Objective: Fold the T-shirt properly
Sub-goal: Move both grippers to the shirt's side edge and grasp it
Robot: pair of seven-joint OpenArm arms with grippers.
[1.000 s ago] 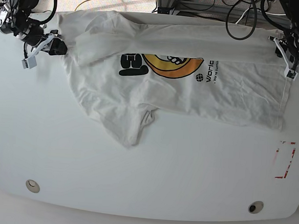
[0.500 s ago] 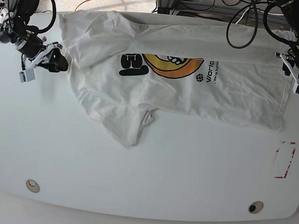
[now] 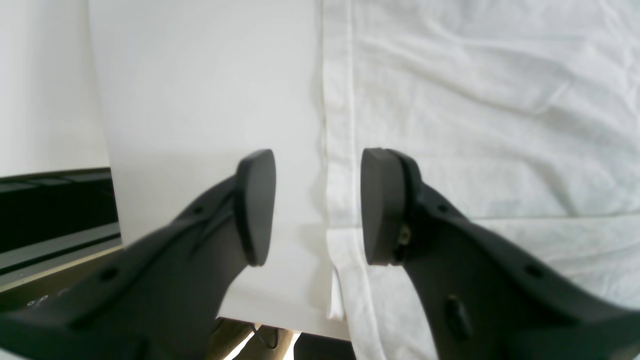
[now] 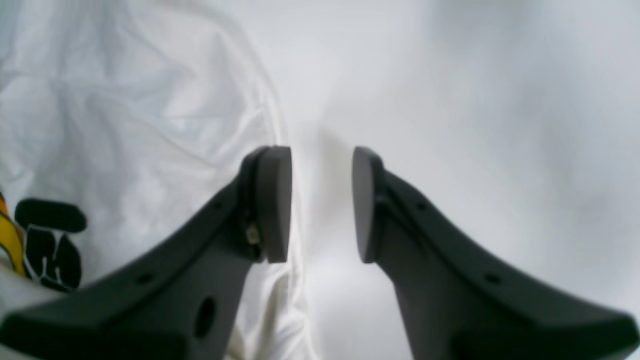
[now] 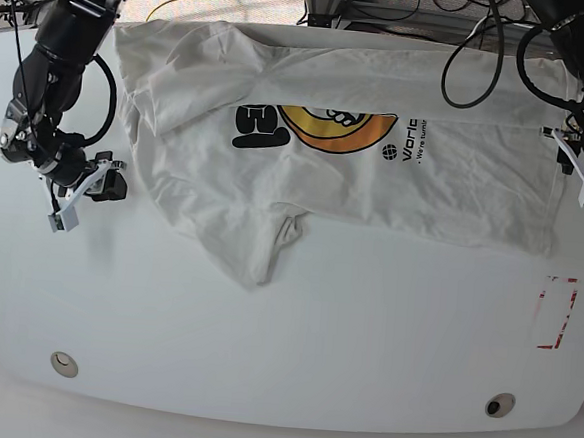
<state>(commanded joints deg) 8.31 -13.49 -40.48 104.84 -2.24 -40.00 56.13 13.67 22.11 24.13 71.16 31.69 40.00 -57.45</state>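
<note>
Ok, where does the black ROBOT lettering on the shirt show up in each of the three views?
Base: the black lettering sits left of the orange oval, upper middle.
Right wrist: the lettering is at the far left edge, beside the near finger.
Left wrist: not in view; only plain hem.
Shared landmark: the T-shirt edge against the white table.

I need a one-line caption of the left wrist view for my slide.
Open left gripper poised over the hemmed edge of the white T-shirt lying on the white table.

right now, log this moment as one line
phase: pre-grasp | T-shirt: flat, top edge folded over | left gripper: open, over hem | right gripper: open, at shirt's side edge | held: nothing
</note>
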